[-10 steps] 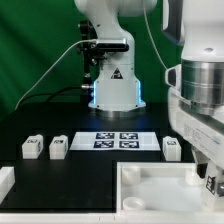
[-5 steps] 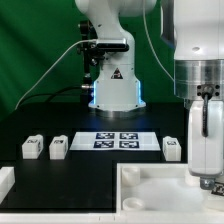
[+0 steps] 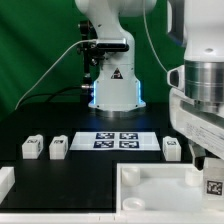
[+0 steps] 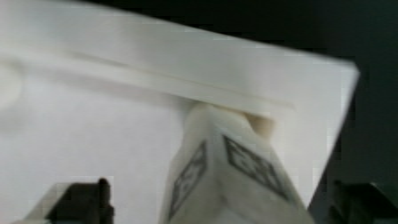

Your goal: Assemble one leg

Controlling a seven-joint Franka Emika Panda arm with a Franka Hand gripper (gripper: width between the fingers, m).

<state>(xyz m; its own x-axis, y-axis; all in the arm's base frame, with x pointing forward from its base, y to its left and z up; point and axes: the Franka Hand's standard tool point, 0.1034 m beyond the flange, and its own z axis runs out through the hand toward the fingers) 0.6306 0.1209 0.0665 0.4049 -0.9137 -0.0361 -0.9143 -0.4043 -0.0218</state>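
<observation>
Since the frame half a second back, the wrist has turned about its own axis. The narrow upright face it then showed has given way to the broad housing, and the tagged face of the leg [image 3: 213, 186] now shows beneath it, at the exterior view's right edge.

We read this as the fastening step. The leg stands at the corner of the square board [image 3: 150, 185] nearest that edge, tilted a little rather than plumb. Whether it is fully seated in the corner socket we cannot tell.

In the wrist view the gripper [image 4: 210, 205] straddles the leg. A dark fingertip [image 4: 80, 200] shows on either side, each with a gap between it and the leg, so we judge the jaws spread and clamping nothing. The arm reaches down steeply over the board's corner and is partly cut off by the frame.

For the next move, we judge that the fingers must close squarely on the leg's flat sides before any further turn. That turn must keep the leg in line with the socket, since a tilted peg could bind or jump out.

Three spare legs [image 3: 58, 147] lie on the black tabletop [image 3: 90, 165]: two toward the exterior view's left, and one just beside the marker board [image 3: 118, 139] on its right.
</observation>
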